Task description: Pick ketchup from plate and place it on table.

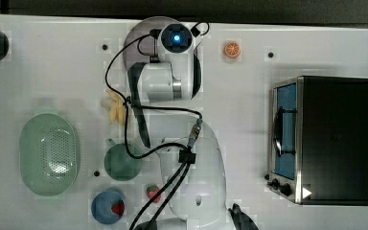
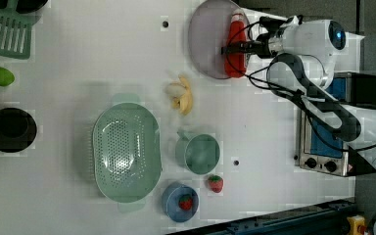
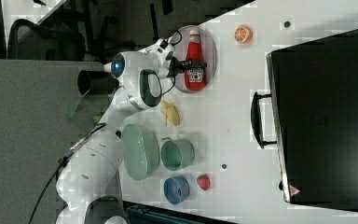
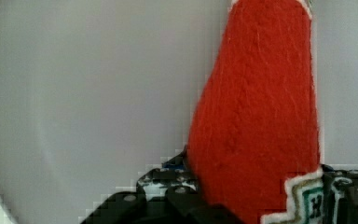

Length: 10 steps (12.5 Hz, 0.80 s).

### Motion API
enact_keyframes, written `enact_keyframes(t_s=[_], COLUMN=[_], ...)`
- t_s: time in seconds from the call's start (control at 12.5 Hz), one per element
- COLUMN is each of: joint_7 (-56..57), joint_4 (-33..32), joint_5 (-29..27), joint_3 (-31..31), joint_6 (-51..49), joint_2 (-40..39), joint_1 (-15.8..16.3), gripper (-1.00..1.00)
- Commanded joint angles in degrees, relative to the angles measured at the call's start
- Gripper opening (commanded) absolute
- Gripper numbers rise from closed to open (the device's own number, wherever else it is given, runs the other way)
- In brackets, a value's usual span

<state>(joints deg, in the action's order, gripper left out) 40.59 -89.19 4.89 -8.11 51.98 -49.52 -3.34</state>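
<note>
In the wrist view our black two-fingered gripper [image 4: 256,205] straddles the soft red ketchup bottle with its white-edged label [image 4: 261,121], a finger [image 4: 177,191] on each side; we cannot tell whether they press it. The bottle lies flat on the pale greyish-mauve round plate [image 4: 84,102], which rests on the white holed table [image 2: 103,58].

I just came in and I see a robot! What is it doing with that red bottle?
The robot arm has reached down to the ketchup, which lies flat on the plate at the far end of the table. Its gripper sits at the bottle's middle, one finger on each side. The bottle is not yet lifted. The banana, green cup and strawberry sit untouched.
</note>
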Motion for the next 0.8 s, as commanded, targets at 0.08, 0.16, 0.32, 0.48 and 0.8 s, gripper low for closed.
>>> enact_keyframes(t_s=[0.08,0.16,0.32,0.48,0.8], joint_7=[1.5,0.5,-3.1,-5.1,-5.2], joint_4=[1.2,1.2,0.9,0.8,-0.6], joint_5=[0.0,-0.1,-0.1,-0.3,-2.7], joint_3=[-0.4,-0.4,-0.4,-0.4,-0.3], joint_6=[-0.2,-0.4,-2.6,-9.3,-20.8], joint_2=[1.9,3.5,8.1,13.3,23.8], joint_1=[1.2,1.1,0.5,-0.3,-2.3], gripper=[0.18,0.18,0.18,0.18,0.18])
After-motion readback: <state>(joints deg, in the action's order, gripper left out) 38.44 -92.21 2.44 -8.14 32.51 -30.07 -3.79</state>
